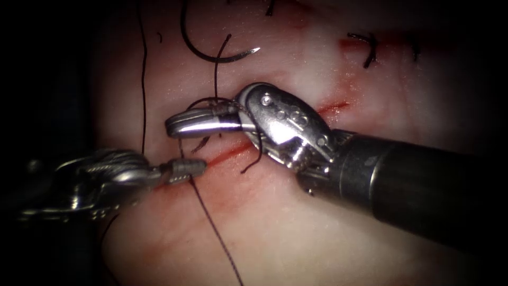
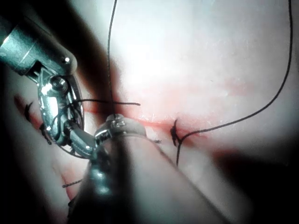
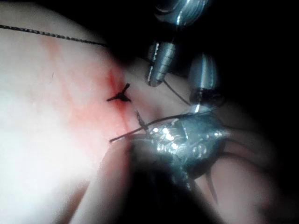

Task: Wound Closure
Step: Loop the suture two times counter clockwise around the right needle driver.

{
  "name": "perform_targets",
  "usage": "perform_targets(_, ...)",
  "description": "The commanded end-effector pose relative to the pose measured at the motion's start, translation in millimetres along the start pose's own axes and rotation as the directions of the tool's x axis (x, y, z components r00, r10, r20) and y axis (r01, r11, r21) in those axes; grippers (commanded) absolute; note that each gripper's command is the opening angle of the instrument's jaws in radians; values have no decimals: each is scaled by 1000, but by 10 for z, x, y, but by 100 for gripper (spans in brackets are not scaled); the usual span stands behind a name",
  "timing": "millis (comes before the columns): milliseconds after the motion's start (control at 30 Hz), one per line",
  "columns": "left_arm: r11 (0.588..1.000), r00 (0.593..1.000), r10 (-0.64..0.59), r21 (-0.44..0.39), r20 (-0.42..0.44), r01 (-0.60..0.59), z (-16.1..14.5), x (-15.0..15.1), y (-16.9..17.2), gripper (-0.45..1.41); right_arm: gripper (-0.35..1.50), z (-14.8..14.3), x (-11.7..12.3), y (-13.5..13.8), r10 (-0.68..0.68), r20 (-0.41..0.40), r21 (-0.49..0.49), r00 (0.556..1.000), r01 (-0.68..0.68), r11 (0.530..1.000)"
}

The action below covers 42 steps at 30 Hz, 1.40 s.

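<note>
The curved needle [image 1: 211, 57] lies free on the tissue [image 1: 296, 238] beyond the cut [image 1: 330, 107], held by neither tool, with its tip pointing right. My left tool [image 1: 193, 168] comes in from the left and is shut on the thread [image 1: 211, 222] just at the cut's near edge. My right tool [image 1: 177, 124] lies across the cut with its jaws shut and pointing left. A loop of thread is wound around them, and I see nothing between them. The left wrist view has the left tool [image 2: 114, 125] beside the right tool [image 2: 58, 112].
Finished stitches with cut ends [image 1: 370, 50] sit further right along the cut, and one knot [image 3: 120, 95] shows close by. A long strand [image 1: 143, 79] runs down the tissue's left side. Red fluid stains the cut's edges.
</note>
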State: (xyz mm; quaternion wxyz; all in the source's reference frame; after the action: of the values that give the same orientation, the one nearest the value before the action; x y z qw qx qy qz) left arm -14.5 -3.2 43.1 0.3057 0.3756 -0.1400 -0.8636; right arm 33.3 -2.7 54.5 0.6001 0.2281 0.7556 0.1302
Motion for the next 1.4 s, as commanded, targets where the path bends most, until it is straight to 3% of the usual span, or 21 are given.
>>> perform_targets(33,1000,1000,4,4,2,-4,7,-1,-6,-35,-35,13,-2,3,-4,-9,-13,1000,4,1000)
perform_targets(100,1000,1000,4,4,1,-4,10,2,-7,-35,-35,18,-3,3,-4,-11,-55,1000,4,998)
perform_targets(133,1000,1000,6,3,-3,-6,11,5,-7,-35,-11,20,-3,4,-6,-10,-94,1000,5,996)
perform_targets(200,1000,1000,14,3,-7,-14,12,12,-7,-35,62,23,-4,6,-12,-5,-147,1000,12,989)
perform_targets(300,1000,999,31,3,-12,-31,10,24,-8,-35,111,25,-6,8,-17,75,-199,997,32,979)
perform_targets(433,998,998,61,1,-23,-61,8,37,-14,-35,116,23,-14,8,-21,143,-253,990,57,966)
perform_targets(633,993,992,117,-2,-47,-117,-4,44,-28,-35,114,14,-25,6,-25,253,-219,967,83,972)
perform_targets(767,990,989,141,-7,-41,-141,-16,39,-34,-35,103,4,-29,1,-32,292,-163,956,82,983)
perform_targets(967,986,985,164,-10,-44,-165,-32,20,-38,-35,99,-6,-39,-12,-51,325,-33,944,65,997)
perform_targets(1100,985,983,170,-12,-63,-172,-37,5,-42,-35,81,-13,-44,-24,-36,355,73,934,11,997)
perform_targets(1200,984,981,175,-8,-78,-176,-34,-2,-44,-35,51,-17,-50,-32,-8,366,153,931,-52,987)
perform_targets(1333,977,974,204,-41,-97,-209,-26,-10,-48,-35,35,-19,-57,-40,40,373,248,927,-141,958)
perform_targets(1400,973,970,217,-54,-110,-224,-22,-14,-51,-35,37,-19,-60,-42,57,379,291,924,-177,940)
